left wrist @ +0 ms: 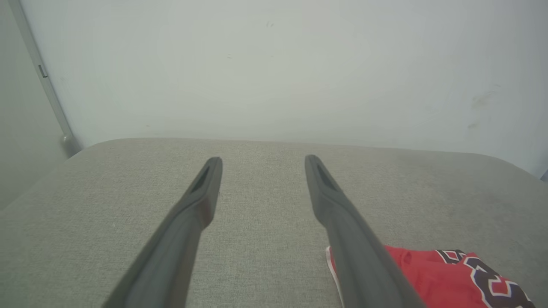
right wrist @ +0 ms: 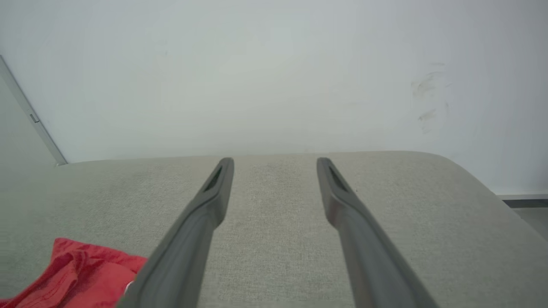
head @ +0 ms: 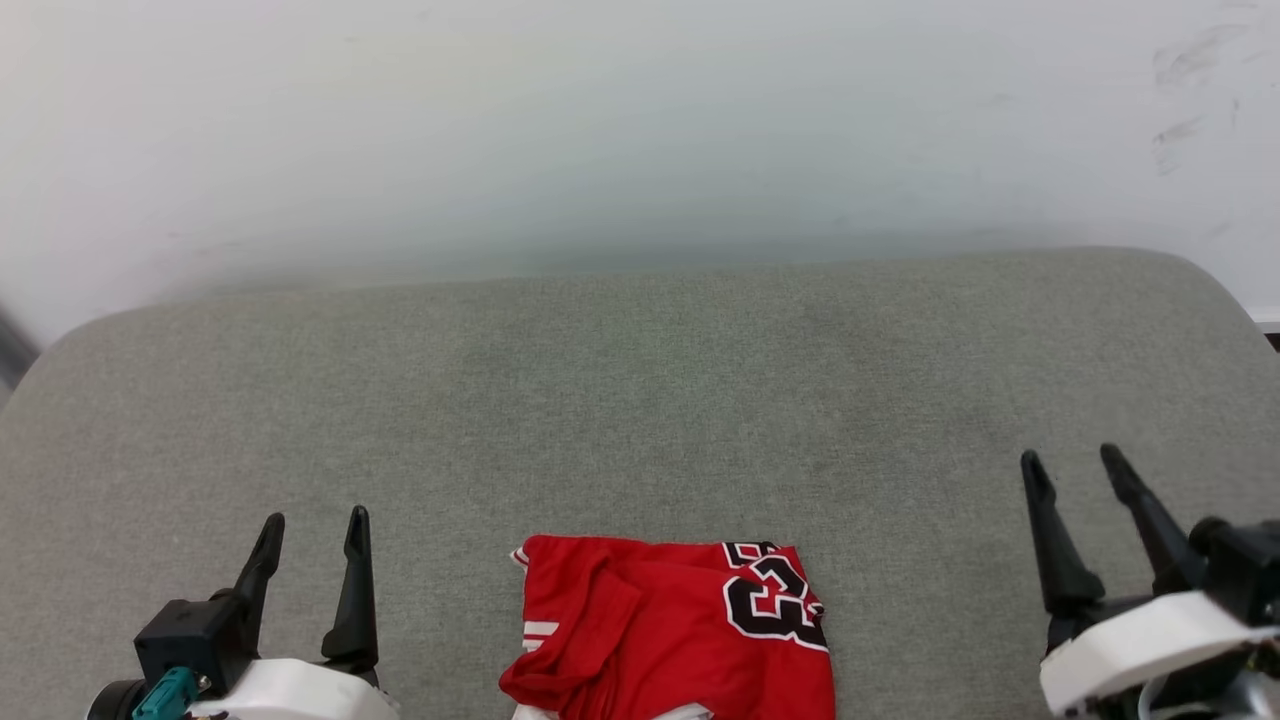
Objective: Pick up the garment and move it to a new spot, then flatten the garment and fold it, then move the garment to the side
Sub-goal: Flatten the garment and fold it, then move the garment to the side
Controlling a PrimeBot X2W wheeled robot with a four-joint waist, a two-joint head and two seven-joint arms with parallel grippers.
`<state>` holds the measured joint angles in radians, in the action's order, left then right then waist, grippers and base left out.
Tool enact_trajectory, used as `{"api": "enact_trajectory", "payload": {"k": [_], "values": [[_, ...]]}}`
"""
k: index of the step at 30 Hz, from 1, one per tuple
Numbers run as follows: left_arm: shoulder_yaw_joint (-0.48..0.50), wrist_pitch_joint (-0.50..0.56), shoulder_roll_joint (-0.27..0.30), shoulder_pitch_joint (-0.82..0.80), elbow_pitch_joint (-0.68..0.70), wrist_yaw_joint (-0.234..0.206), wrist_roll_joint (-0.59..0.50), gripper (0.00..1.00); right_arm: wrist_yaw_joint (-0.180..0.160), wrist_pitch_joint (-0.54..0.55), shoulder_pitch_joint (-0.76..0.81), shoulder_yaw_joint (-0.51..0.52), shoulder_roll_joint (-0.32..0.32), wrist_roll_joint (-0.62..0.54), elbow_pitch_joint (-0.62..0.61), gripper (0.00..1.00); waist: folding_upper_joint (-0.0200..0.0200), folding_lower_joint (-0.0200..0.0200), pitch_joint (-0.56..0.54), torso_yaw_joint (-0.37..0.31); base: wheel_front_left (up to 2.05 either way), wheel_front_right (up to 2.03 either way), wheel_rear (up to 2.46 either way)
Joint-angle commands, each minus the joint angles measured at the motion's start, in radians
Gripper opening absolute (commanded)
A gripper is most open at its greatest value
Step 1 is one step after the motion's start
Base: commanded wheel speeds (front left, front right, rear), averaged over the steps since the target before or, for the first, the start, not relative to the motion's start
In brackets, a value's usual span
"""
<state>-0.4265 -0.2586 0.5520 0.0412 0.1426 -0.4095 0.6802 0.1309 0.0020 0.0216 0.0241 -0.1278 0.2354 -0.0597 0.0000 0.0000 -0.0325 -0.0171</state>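
At the near edge of the grey cushion [head: 640, 380], about midway along it, the garment [head: 670, 630] lies in a loosely bunched heap. It is red, with black white-outlined numerals showing on its right part and short white stripes at its left edge. Folds and creases run across its left half, and its nearest part is cut off by the bottom of the head view. Nothing touches it.

Over the cushion's near left part, well apart from the garment, the left gripper [head: 315, 516] hovers with its two dark fingers spread and nothing between them. Over the cushion's near right part, also well apart from the garment, the right gripper [head: 1070, 455] has its fingers spread wide and empty. Beyond the cushion's far edge rises a pale wall [head: 640, 130] with faint scuff marks at the right.
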Motion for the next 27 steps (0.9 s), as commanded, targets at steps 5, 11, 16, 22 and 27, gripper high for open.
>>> {"api": "enact_trajectory", "payload": {"k": [5, 11, 16, 22, 27], "values": [[0.002, -0.006, -0.013, 0.021, -0.008, -0.001, -0.009, 1.0, 0.0, 0.018, 0.081, 0.002, 0.029, -0.019, -0.066, 1.0, 0.0, 0.0, -0.008, -0.007, 0.0, 0.0, 0.0], [0.005, -0.007, -0.023, 0.027, -0.019, 0.007, -0.015, 1.0, 0.0, 0.045, 0.116, -0.004, 0.047, -0.028, -0.122, 1.0, 0.0, 0.0, -0.005, -0.015, 0.0, 0.0, 0.0], [0.012, -0.007, -0.033, 0.022, -0.022, 0.013, -0.019, 1.0, 0.0, 0.063, 0.12, 0.006, 0.054, -0.012, -0.135, 1.0, 0.0, 0.0, -0.003, -0.014, 0.0, 0.0, 0.0], [0.021, -0.008, -0.042, 0.015, -0.026, 0.023, -0.026, 1.0, 0.0, 0.112, 0.131, 0.04, 0.065, 0.05, -0.113, 1.0, 0.0, 0.0, 0.003, -0.005, 0.0, 0.0, 0.0], [0.025, -0.008, -0.05, -0.009, -0.02, 0.037, -0.042, 1.0, 0.0, 0.254, 0.125, 0.099, 0.059, 0.198, -0.036, 1.0, 0.0, 0.0, 0.019, 0.026, 0.0, 0.0, 0.0]]}}
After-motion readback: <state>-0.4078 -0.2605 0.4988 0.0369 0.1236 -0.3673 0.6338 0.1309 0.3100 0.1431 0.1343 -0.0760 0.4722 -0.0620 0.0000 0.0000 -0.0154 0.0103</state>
